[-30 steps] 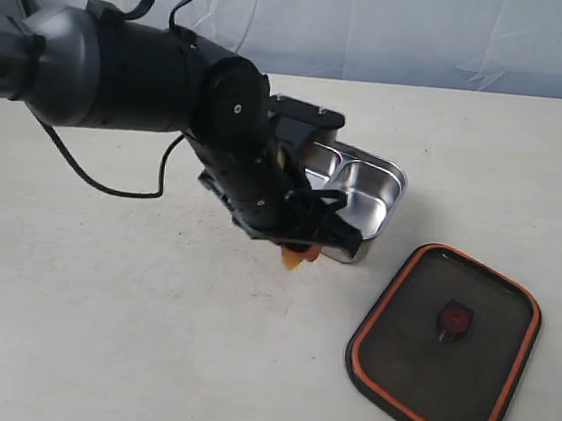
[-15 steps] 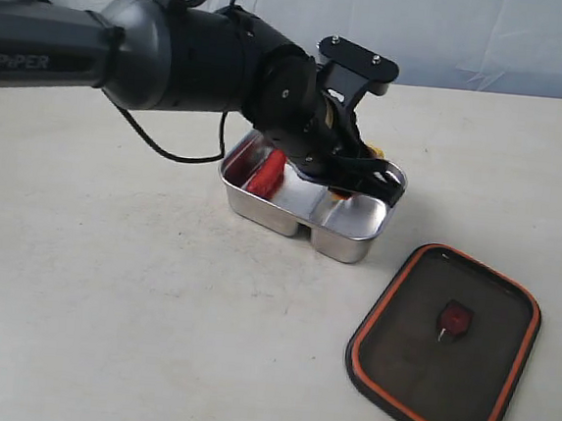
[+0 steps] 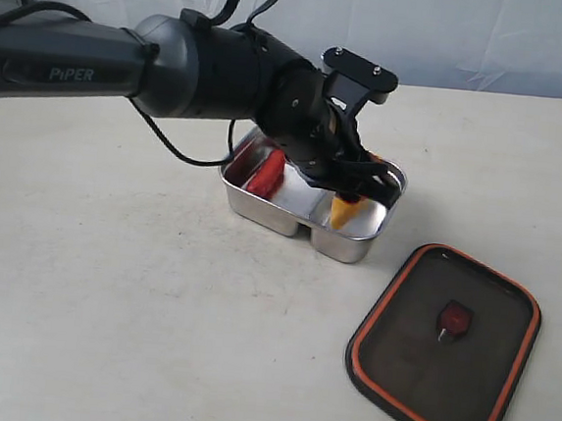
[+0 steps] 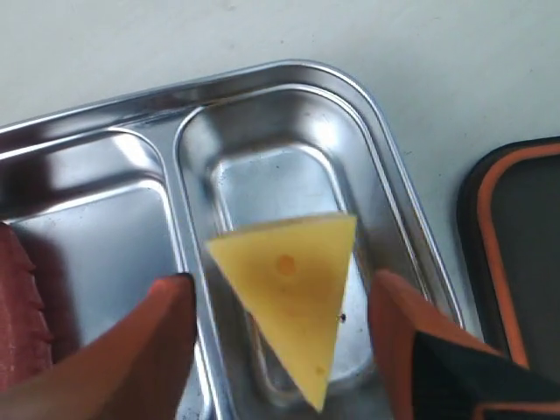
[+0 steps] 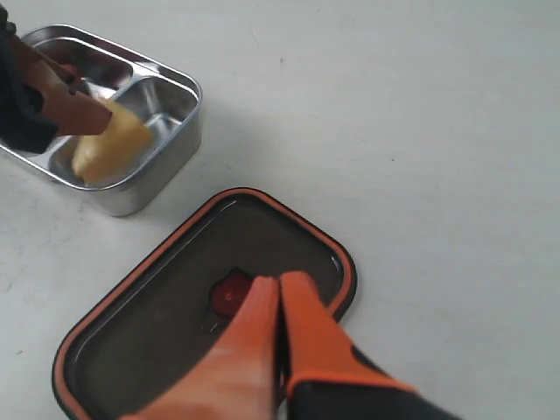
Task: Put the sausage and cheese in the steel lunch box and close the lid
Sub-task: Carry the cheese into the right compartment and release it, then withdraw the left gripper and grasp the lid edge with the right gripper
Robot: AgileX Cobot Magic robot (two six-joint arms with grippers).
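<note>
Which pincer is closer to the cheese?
Left. The left pincer hangs open over the cheese in the lunch box, a finger on either side; the right pincer is shut above the lid.

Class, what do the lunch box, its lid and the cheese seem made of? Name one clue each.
Lunch box: polished steel, mirror-like reflections. Lid: probably smoky translucent plastic with a perhaps rubbery orange rim. Cheese: likely matte yellow plastic or foam; uniform colour, no shine.
</note>
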